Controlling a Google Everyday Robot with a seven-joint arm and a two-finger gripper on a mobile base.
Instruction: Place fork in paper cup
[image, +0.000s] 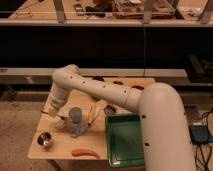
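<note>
My gripper (54, 115) hangs at the left of the wooden table (65, 150), at the end of the white arm that reaches down from its elbow. It is shut, and a thin dark sliver, the fork (62, 118), sticks out from its tip. The white paper cup (60, 124) stands directly under the gripper, partly hidden by it. The fork's tip lies over the cup's rim; I cannot tell whether it is inside.
A blue-grey cup (76, 123) stands right of the paper cup. A yellow banana-like thing (91, 114) lies just right of it. A small metal bowl (45, 140) sits at the front left, an orange carrot-like thing (85, 152) at the front edge, and a green tray (125, 140) at the right.
</note>
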